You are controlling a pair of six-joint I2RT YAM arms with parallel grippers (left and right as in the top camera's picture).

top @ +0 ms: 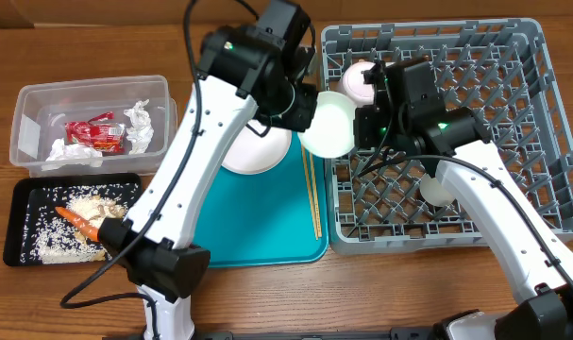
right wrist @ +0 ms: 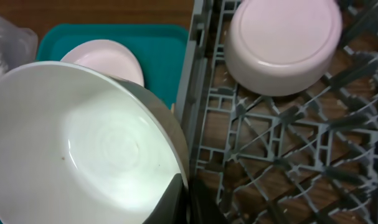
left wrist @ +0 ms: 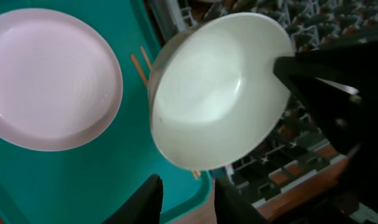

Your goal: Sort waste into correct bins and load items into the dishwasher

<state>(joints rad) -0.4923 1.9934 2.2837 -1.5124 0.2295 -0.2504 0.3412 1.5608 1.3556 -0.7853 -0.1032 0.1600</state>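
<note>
The right gripper is clamped on the rim of the white bowl, held tilted over the seam between teal tray and dish rack; the left gripper beside it stands parted, empty. On that lone rim pinch the bowl could swivel or slip, striking the plate or the rack's wall

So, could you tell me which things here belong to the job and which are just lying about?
Job: round white bowl held aloft; upturned white bowl; small white cup; grey plastic peg rack; round white plate; thin wooden chopsticks; red shiny wrapper; crumpled white tissues; clear plastic tub; orange carrot piece; white rice scraps; flat black tray; teal tray.
Lying about: wooden table.
</note>
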